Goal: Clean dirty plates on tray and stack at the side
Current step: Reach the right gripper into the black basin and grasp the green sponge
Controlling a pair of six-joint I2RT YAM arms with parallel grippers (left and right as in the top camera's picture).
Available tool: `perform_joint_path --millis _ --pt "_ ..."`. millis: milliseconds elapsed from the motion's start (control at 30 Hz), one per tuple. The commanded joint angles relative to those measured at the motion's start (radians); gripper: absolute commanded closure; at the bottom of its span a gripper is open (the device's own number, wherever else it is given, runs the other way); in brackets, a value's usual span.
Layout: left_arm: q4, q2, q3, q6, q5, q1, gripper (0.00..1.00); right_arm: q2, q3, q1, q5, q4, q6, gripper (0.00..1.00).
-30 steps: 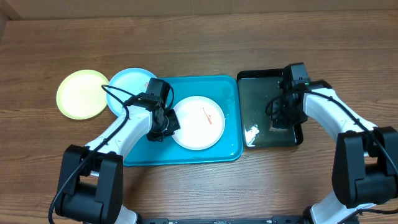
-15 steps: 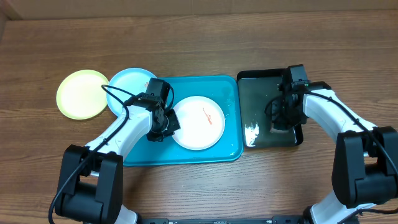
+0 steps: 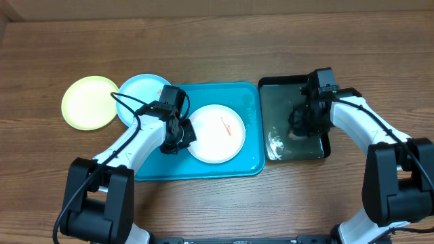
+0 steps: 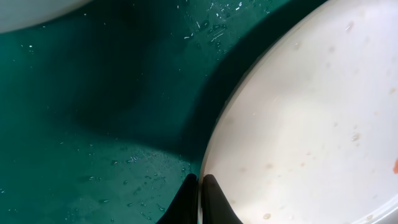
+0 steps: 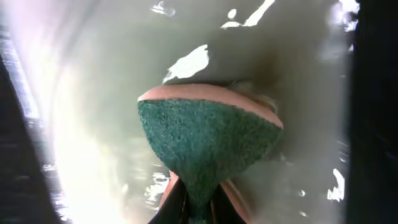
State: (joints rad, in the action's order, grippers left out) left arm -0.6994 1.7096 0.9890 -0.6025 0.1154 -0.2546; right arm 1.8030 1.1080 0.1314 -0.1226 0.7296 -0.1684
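Observation:
A white plate (image 3: pixel 217 133) with small orange-red smears lies in the turquoise tray (image 3: pixel 247 163). My left gripper (image 3: pixel 178 139) is shut on that plate's left rim; in the left wrist view its fingertips (image 4: pixel 200 180) pinch the rim of the white plate (image 4: pixel 311 118) over the wet tray (image 4: pixel 93 124). A light blue plate (image 3: pixel 139 90) lies over the tray's back left corner and a yellow-green plate (image 3: pixel 88 102) lies on the table left of the tray. My right gripper (image 3: pixel 303 125) is over the black tray (image 3: pixel 281 91), shut on a green-and-pink sponge (image 5: pixel 208 137).
The black tray holds water, with glints (image 3: pixel 274 144) near its left front. The wooden table (image 3: pixel 217 41) stretches behind both trays. The light blue plate covers the turquoise tray's back left corner.
My right gripper has closed on the sponge in the black tray. The left arm and the plates have not moved.

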Motion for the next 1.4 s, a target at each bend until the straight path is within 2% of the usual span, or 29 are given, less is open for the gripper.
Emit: perform_joint_path --millis 0,533,800,1100,1367 --pt "0.001 -0.002 0.014 0.005 -0.018 0.005 0.96 -0.006 0.035 0.002 -0.099 -0.011 0.019 0.96" --pt "0.012 -0.002 0.014 0.005 -0.038 -0.017 0.96 -0.006 0.004 0.2 0.319 -0.026 -0.016 0.96" --pt "0.013 -0.002 0.014 0.005 -0.045 -0.022 0.96 -0.006 0.0 0.216 0.321 -0.03 -0.019 0.96" --pt "0.016 -0.002 0.014 0.005 -0.044 -0.022 0.96 -0.006 -0.082 0.216 0.32 -0.104 -0.019 0.96" --pt "0.015 -0.002 0.014 0.005 -0.044 -0.022 0.95 -0.007 -0.058 0.215 0.32 -0.089 -0.018 0.96"
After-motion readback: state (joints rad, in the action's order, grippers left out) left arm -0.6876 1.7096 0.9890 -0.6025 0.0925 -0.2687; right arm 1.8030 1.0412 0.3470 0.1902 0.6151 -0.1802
